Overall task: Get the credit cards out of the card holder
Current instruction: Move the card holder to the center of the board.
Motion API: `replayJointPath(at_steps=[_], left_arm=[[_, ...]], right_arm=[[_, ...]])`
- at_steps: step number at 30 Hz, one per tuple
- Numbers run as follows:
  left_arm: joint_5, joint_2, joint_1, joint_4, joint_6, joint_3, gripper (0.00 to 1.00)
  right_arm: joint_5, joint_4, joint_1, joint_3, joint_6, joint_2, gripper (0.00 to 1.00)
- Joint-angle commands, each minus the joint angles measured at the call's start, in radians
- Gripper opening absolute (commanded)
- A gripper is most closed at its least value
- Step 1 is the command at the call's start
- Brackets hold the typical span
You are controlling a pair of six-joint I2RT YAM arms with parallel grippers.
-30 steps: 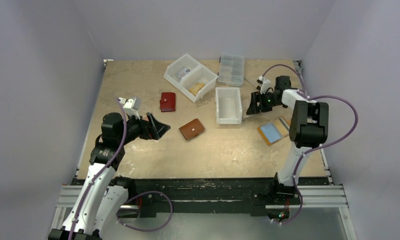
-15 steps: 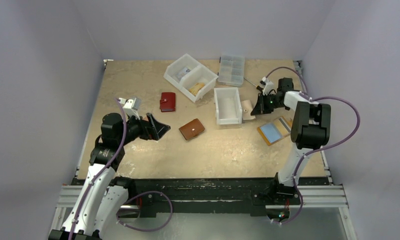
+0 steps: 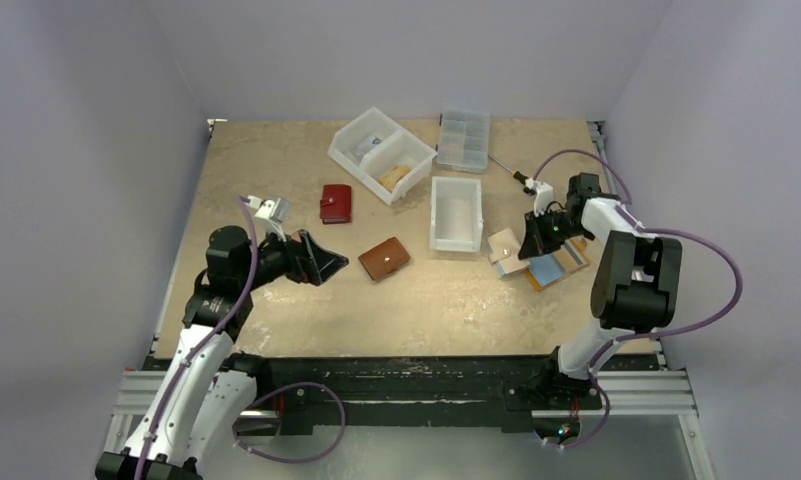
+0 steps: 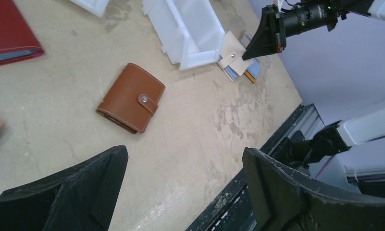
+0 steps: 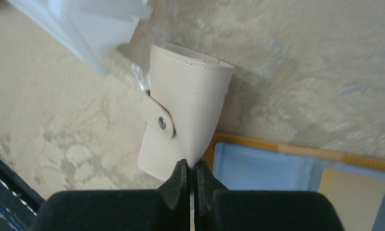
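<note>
- Hovering at the near left: left pincer (image 4: 183, 154), jaws wide apart, nothing held, pointed toward the brown card holder (image 4: 131, 97), which lay flat on the table (image 3: 276, 320) with its strap snapped. Risk there: a grab at a flat, shut holder would likely just shove it along the table.
- Further right: right pincer (image 5: 191, 166) was clamped tight on one thin edge of the cream card holder (image 5: 180, 110), strap fastened too. Grip looked marginal, tips only on the leather edge. The holder could pivot or slip out if swung.
- An open card holder lay on the table partly under and just beside the cream holder: light blue inside, orange edge showing round it. Couldn't tell whether any cards sat inside the holder.
- Main hazard: setting the holder down there would land it on the open card holder. One arm alone probably couldn't pop the snap, and the left pincer was well apart from it.
- Beyond: white bin (image 3: 456, 212) stood near the cream holder, an easy snag on a lift. Red card holder (image 3: 335, 203) lay farther back, well apart from both pincers.
</note>
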Motion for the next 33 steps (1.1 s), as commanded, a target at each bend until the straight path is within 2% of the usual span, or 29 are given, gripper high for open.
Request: replayJointPath(at_steps=[1, 4, 7, 13, 18, 22, 26, 30, 33], left_arm=[[0.073, 0.02, -0.073, 0.093, -0.054, -0.01, 0.97], [-0.02, 0.019, -0.227, 0.142, -0.119, -0.028, 0.95], [-0.165, 0.021, -0.389, 0.17, -0.172, -0.047, 0.94], [-0.438, 0.027, -0.646, 0.229, -0.287, -0.104, 0.9], [-0.535, 0.077, -0.769, 0.469, -0.427, -0.222, 0.81], [-0.667, 0.183, -0.898, 0.553, -0.45, -0.225, 0.79], [-0.82, 0.284, -0.998, 0.548, -0.438, -0.178, 0.76], [-0.955, 0.367, -1.028, 0.461, -0.489, -0.12, 0.7], [-1.005, 0.416, -1.035, 0.429, -0.544, -0.095, 0.7]], right_arm=[[0.076, -0.143, 0.002, -0.064, -0.2, -0.078, 0.0], [0.05, -0.198, 0.036, -0.101, -0.293, -0.115, 0.0], [0.041, -0.215, 0.127, -0.144, -0.319, -0.162, 0.0], [0.076, -0.139, 0.358, -0.18, -0.21, -0.27, 0.0], [0.016, -0.16, 0.44, -0.096, -0.148, -0.237, 0.0], [-0.029, -0.143, 0.519, -0.051, -0.078, -0.203, 0.0], [-0.119, -0.079, 0.566, -0.023, 0.032, -0.162, 0.0], [-0.182, -0.08, 0.594, 0.001, 0.059, -0.098, 0.0], [-0.265, -0.093, 0.603, -0.005, 0.052, -0.063, 0.08]])
